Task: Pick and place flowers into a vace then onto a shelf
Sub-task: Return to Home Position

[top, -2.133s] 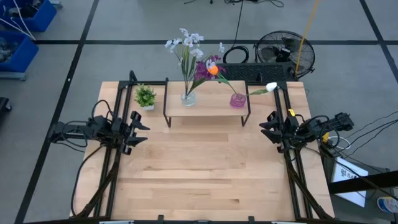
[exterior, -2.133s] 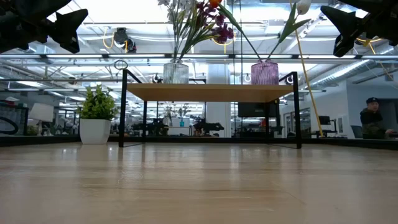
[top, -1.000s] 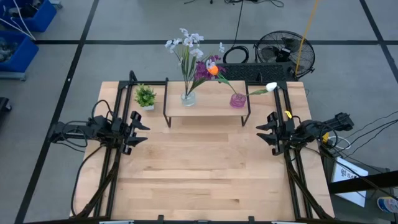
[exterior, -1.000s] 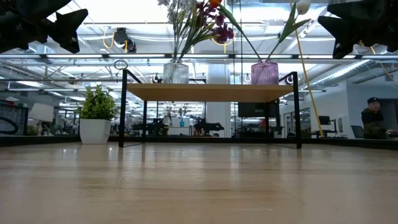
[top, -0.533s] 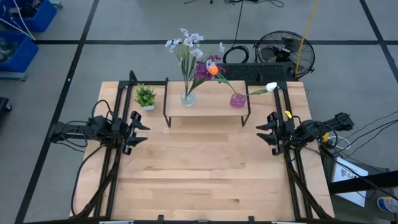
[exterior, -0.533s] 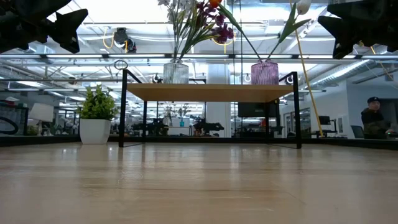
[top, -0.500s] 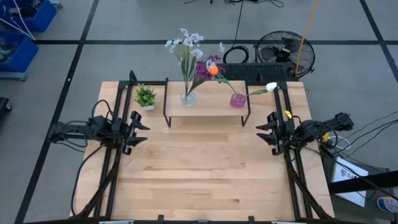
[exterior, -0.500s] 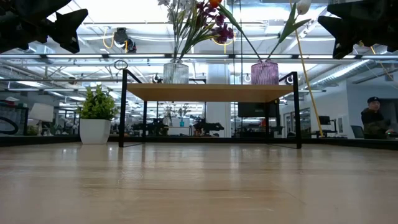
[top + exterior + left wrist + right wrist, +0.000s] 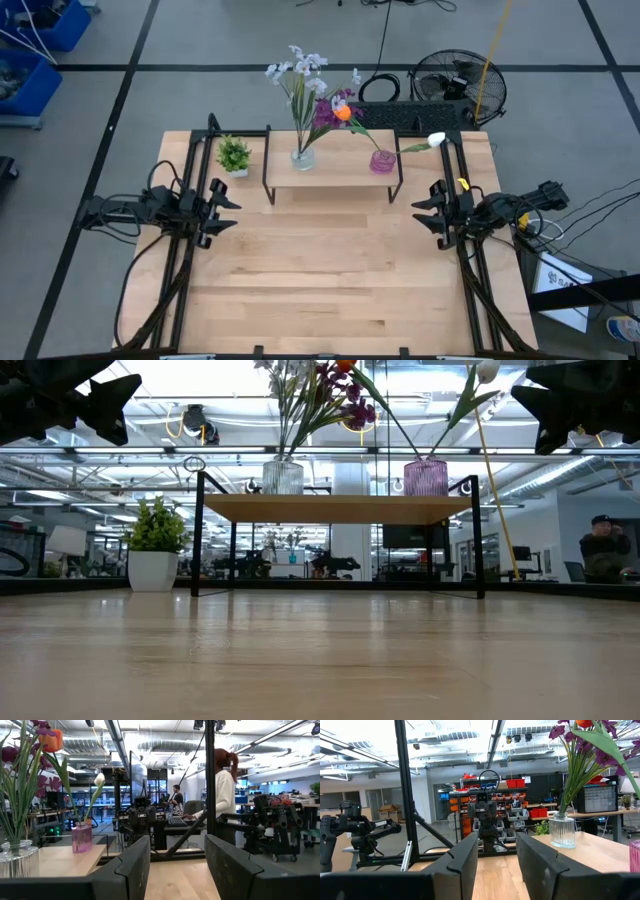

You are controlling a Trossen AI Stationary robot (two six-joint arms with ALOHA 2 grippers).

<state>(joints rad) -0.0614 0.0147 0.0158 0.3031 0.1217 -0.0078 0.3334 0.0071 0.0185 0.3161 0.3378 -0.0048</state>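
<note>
At the far middle of the table, the shelf — light plank on thin black legs — with two vases upright on top, well apart. Toward its left end, a clear vase holding the purple bunch and the pale spray, stems fanning up and away from the arms. Toward its right end, a violet vase holding the orange bloom, tilted over toward the purple bunch, and the white bud, tilted the other way, out past the shelf's right end. Just left of the shelf, on the tabletop, a small potted plant. Over the table's left edge, the left gripper, pointing inward, jaws apart, nothing between them. Opposite, over the right edge, the right gripper, likewise pointing inward — jaws apart and empty. Both well apart from the shelf and, in the low view, raised high above the tabletop. Beyond the table's far right corner, a black floor fan on the grey floor. Far off in the room, a person in dark clothes; in the left wrist view, a person in a white top past the other arm.
</note>
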